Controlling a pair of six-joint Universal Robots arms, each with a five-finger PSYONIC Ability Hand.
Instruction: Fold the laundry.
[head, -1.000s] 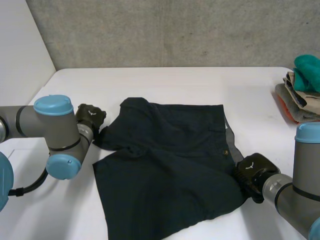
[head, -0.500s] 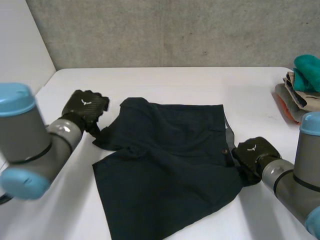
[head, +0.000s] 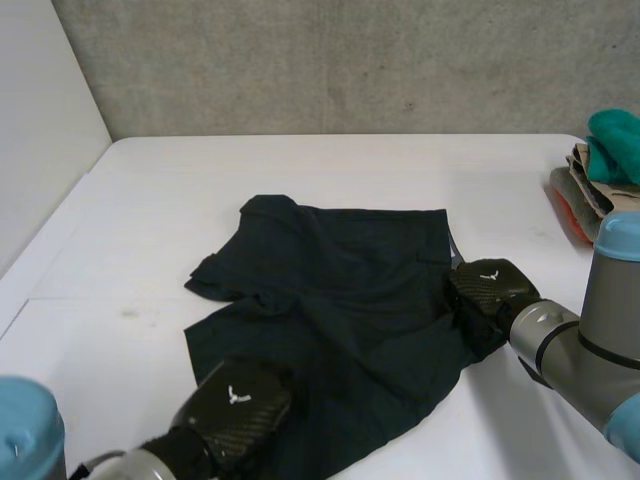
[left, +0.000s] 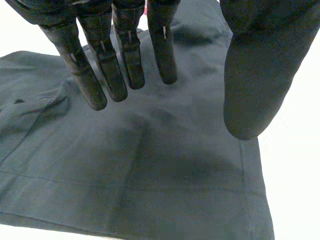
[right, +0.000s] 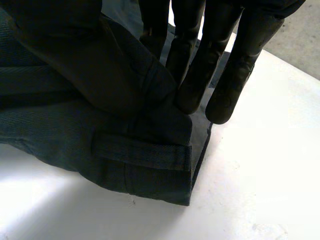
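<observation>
The dark shorts lie flat in the middle of the white desk, their long axis running across it from side to side: the waistband points to my right and the two legs to my left, the far leg rumpled and partly folded over on itself. My right hand is at the waistband edge, and there my thumb and straight fingers pinch a bunched fold of the shorts, just beside a belt loop. My left hand is over the near leg, close to its hem corner, with the fingers straight and the thumb held well apart (whether the fingertips touch the cloth I cannot tell). A pile of folded clothes sits at the desk's far right edge, well apart from the shorts.
</observation>
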